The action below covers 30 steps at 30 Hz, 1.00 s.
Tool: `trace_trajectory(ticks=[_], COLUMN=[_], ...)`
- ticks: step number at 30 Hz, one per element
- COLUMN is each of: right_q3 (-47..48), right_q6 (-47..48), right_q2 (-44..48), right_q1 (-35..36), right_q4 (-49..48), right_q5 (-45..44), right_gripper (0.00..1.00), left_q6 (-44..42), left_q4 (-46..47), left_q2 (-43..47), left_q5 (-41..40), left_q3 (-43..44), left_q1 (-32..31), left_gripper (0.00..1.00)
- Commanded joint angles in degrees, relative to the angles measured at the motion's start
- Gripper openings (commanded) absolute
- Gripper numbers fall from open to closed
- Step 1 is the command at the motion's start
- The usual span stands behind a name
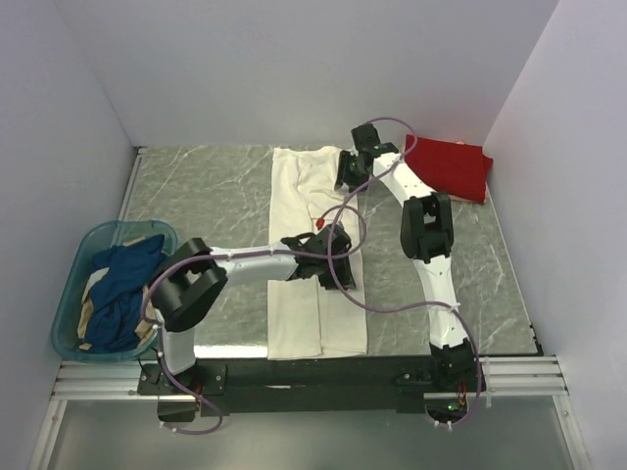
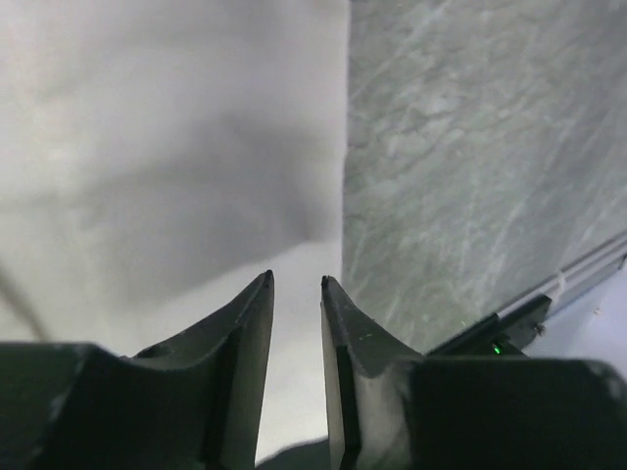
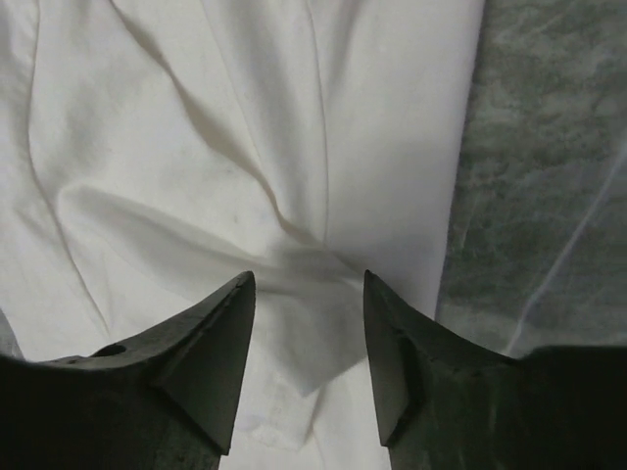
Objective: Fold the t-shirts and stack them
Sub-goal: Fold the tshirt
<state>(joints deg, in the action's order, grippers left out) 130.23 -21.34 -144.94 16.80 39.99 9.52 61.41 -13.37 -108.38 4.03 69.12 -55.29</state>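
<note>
Right now the left gripper [image 2: 297, 294] is hovering over the near right edge of the cream-white t-shirt [image 1: 294, 196], its jaws only a little apart, holding nothing. The right gripper [image 3: 307, 294] is hovering over the wrinkled far end, jaws wider apart, empty too. The shirt is lying in a long folded strip down the middle of the table [image 1: 196, 186].

Marbled table [image 1: 206, 196]: cream-white t-shirt [image 1: 294, 196], red t-shirt [image 1: 451, 166], teal basket [image 1: 103, 237].
</note>
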Motion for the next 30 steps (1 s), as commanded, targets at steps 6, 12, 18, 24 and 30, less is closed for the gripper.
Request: trace_trajectory(ticks=[6,12,18,24,30], right_q3=[-12.3,-38.7,-65.2,-81.4,-89.9], right_q6=[-4.7,-8.4,-11.3,-14.4,-18.4], right_q2=[22.8,43.9,64.5,77.9,85.6], right_q1=[-4.5,-4.5,0.0,8.0,16.8], right_q4=[-2.8,-10.7,-19.2,-21.9,-22.8], right_q5=[2.1,1.6,0.9,-1.7,-4.8], right_gripper=[0.58,0.55,0.52,0.51,0.51], left_q6=[-4.0,-9.1,-14.5,-15.6,-15.9], left_q4=[-5.7,-9.4,-11.6,-13.2,-10.6], left_q2=[16.1,9.5,-2.2,-11.0,-14.3], left_q5=[-3.9,-4.6,-1.4,-1.0,0.2], left_q3=[1.5,8.9,19.7,26.1,27.0], left_q1=[10.3,17.7,18.7,18.7,18.8], left_gripper=[0.36,0.33,0.32,0.32,0.33])
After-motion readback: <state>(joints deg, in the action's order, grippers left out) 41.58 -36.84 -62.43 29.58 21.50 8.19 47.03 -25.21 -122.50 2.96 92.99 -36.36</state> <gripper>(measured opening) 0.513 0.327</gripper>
